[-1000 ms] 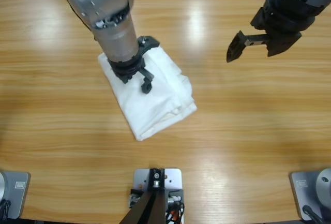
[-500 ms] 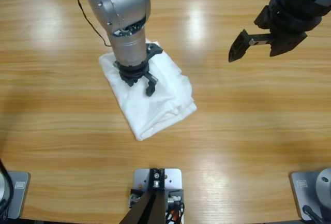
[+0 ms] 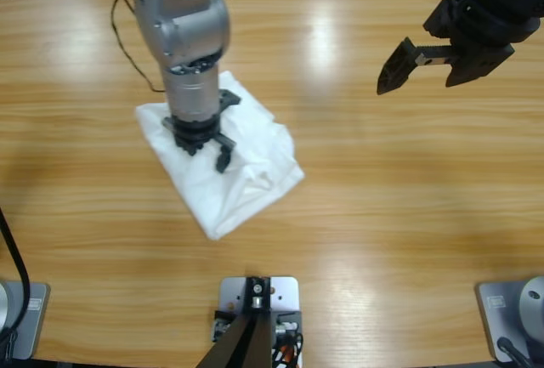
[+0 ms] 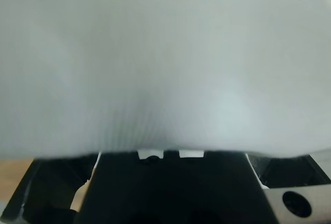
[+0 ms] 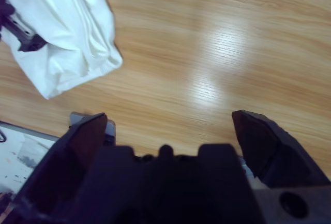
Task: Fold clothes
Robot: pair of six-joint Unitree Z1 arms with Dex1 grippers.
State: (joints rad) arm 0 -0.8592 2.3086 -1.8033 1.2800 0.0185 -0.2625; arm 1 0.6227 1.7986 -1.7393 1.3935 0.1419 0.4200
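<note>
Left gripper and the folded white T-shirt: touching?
Touching. The left wrist view is filled by white cloth; in the high view the left gripper presses on the T-shirt.

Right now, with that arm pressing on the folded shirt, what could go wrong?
The left gripper sits on the shirt; if it slides sideways, it might drag the bundle and undo the fold. The layers near the shirt's lower edge look loose and rumpled, so they could spring open. The right gripper hangs open, away from the shirt, so it cannot steady it.
</note>
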